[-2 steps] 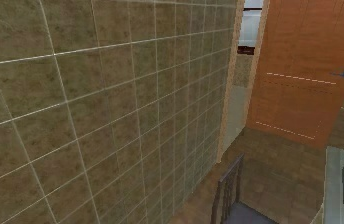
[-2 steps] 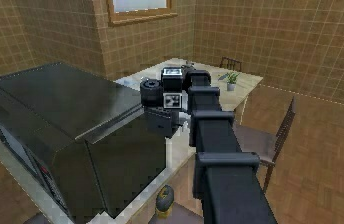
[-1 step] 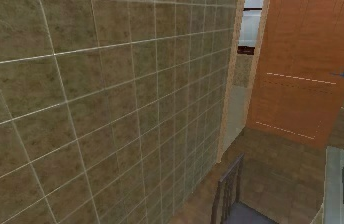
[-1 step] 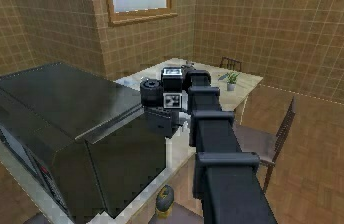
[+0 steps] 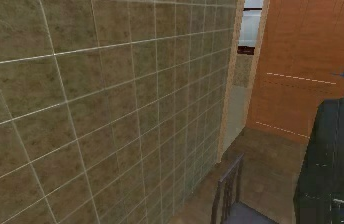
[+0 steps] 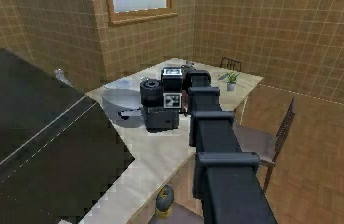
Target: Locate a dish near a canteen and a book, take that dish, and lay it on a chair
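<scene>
Arm side view, near end first:
- Small round yellowish-dark blob (image 6: 165, 200) at the counter's (image 6: 148, 162) near end, too small to identify.
- Arm (image 6: 220, 150) runs out along the counter as a dark bar.
- Big black slab (image 6: 30, 120) covers the counter's left side.
- Chair (image 6: 268, 140) stands on the floor just off the counter's right edge, seat facing the counter.
- Gripper (image 6: 148, 110) sits mid-counter, beside the two white marker squares.
- Dish (image 6: 122, 100): grey-blue and round, lying on the counter top mid-way along, right at the gripper's far end. Over it or touching it, can't tell.
- Pincer width can't be read, and I can't tell whether it holds anything.
- Small potted plant (image 6: 230, 80) at the counter's far end.
- Window (image 6: 140, 8) in the tiled wall beyond the counter.

Forward view:
- Dark chair frame (image 5: 230, 190) at bottom centre, black block (image 5: 330, 160) at the right.
- Tiled wall (image 5: 90, 110) across the left.
- Wooden door (image 5: 305, 70) farther back.
</scene>
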